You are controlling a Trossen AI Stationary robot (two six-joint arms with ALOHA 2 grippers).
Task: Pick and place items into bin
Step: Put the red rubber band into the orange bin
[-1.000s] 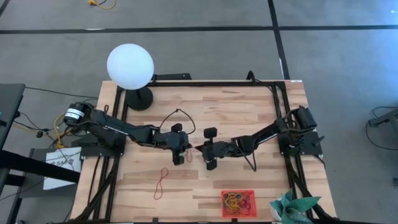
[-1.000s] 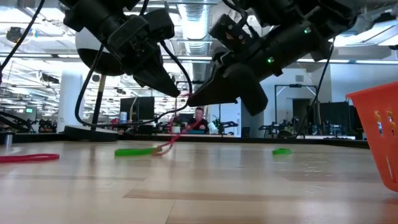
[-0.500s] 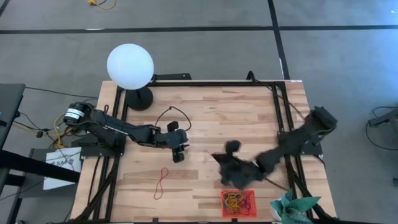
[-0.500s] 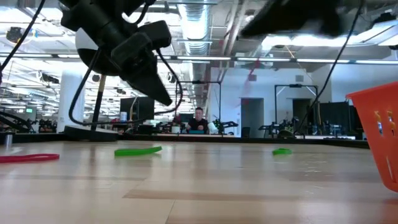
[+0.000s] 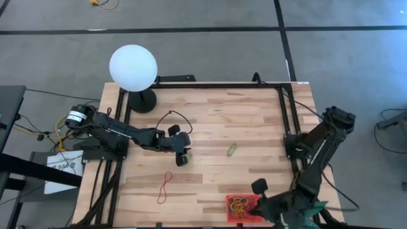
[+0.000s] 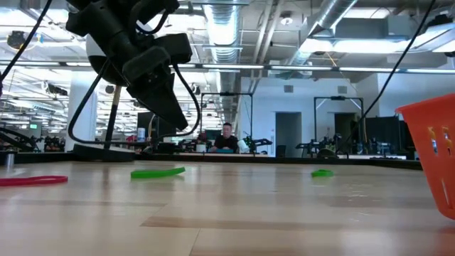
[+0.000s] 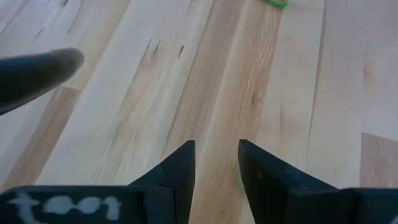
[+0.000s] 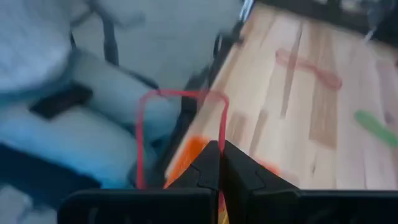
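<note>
In the high view the right gripper (image 5: 270, 205) is hanging at the near edge of the surface (image 5: 254, 121), touching or just overlapping the right side of the bin (image 5: 243, 208), which is sitting near the front right corner with a tangle of yellow and red bands already inside; from here I cannot tell how its fingers are set. Three loose bands are lying on the wood: one green band (image 5: 232, 149) about midway between the arms, its long axis running diagonally, another green one by the left gripper's fingers, and one red band (image 5: 165, 186) toward the front left, lying roughly front to back. The left gripper (image 5: 182, 156) is hovering between them, clearly the nearer arm to all three, with one green band off to its right. In the low view the bin's wall is showing at the right edge, the red band is lying flat at far left, and two green streaks are showing, and the high view confirms both. In the left wrist view the fingers are standing slightly spread with nothing between them. In the right wrist view the fingers are pressed together, pinching a thin red loop (image 8: 180, 134) that is dangling over the bin's orange rim, so a release looks like the next step.
</note>
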